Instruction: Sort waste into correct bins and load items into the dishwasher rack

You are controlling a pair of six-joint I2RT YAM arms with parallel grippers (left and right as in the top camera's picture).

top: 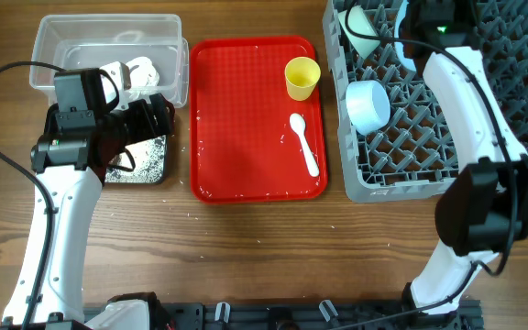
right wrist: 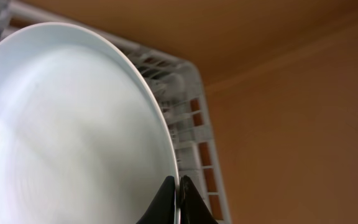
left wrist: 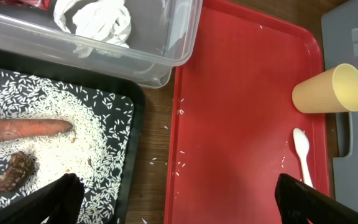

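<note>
The clear tub (top: 53, 41) sat at ten o'clock on the surface, holding the crumpled white tissue (left wrist: 95, 22) and a sliver of red wrapper (left wrist: 23, 2). Just beside it at six o'clock, the black bin (left wrist: 135, 124) held the carrot piece (left wrist: 23, 127), the brown scrap (left wrist: 14, 172) and scattered rice (left wrist: 98, 106). The yellow cup (top: 302, 78) sat on the red tray (top: 246, 110), with the white spoon (top: 305, 145) at its six o'clock, handle toward five. In the grey rack (top: 411, 156) at two o'clock, the blue bowl (top: 368, 105) lay on its side, the pale green bowl (top: 363, 32) at its twelve. The plate (right wrist: 73, 124) stood on edge, its rim pinched by the right end effector (right wrist: 178, 186).
</note>
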